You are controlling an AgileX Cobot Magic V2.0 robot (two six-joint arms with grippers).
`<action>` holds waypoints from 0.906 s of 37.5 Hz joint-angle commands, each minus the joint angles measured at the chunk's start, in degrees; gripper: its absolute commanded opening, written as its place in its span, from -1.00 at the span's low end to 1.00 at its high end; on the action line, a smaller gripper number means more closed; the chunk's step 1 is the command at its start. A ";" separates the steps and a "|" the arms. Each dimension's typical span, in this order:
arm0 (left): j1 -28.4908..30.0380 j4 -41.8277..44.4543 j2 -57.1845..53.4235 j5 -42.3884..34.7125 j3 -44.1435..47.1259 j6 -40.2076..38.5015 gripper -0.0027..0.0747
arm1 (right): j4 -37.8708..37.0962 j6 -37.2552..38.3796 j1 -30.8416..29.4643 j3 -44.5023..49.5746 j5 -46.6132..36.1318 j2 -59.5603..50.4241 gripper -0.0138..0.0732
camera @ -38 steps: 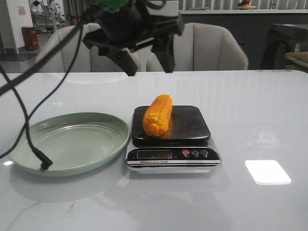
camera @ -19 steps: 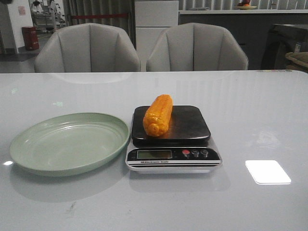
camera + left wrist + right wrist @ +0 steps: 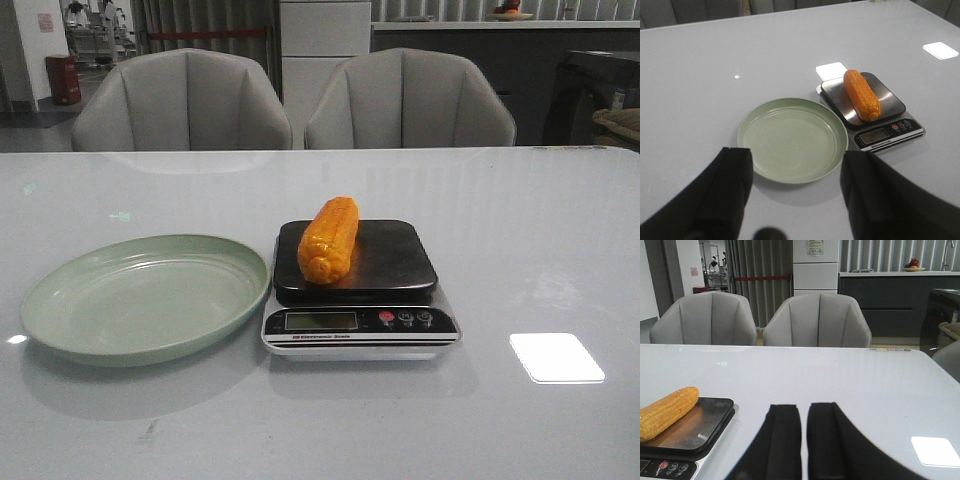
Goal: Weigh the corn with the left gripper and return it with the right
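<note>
The orange-yellow corn (image 3: 330, 238) lies lengthwise on the dark platform of a digital scale (image 3: 395, 262) at the table's middle. It also shows in the left wrist view (image 3: 861, 94) and in the right wrist view (image 3: 667, 412). Neither gripper shows in the front view. My left gripper (image 3: 797, 152) is open and empty, raised well back from the green plate (image 3: 792, 140). My right gripper (image 3: 803, 407) is partly open, holds nothing, and hovers over bare table to the right of the scale (image 3: 695, 427).
The empty green plate (image 3: 145, 295) sits left of the scale, almost touching it. Two grey chairs (image 3: 180, 100) stand behind the table's far edge. A bright light patch (image 3: 556, 357) lies on the table at the right.
Earlier my left gripper hung open above the scale in the front view, with its cable over the plate. It has left that view. The corn has not moved.
</note>
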 commanded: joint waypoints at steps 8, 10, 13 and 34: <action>0.15 1.54 -17.02 -2.45 4.35 2.66 -0.63 | -0.57 -0.26 -0.02 0.66 -4.90 -0.50 -0.19; 0.15 1.54 -18.35 -2.58 5.23 2.66 -0.60 | -0.57 -0.26 -0.02 0.66 -4.90 -0.50 -0.19; 0.15 1.54 -18.90 -2.89 6.06 2.66 -0.64 | -0.57 -0.26 -0.02 0.66 -4.90 -0.50 -0.19; 0.15 1.42 -18.90 -2.47 6.17 2.66 -0.64 | -0.57 -0.26 -0.01 -14.59 2.53 7.40 -0.19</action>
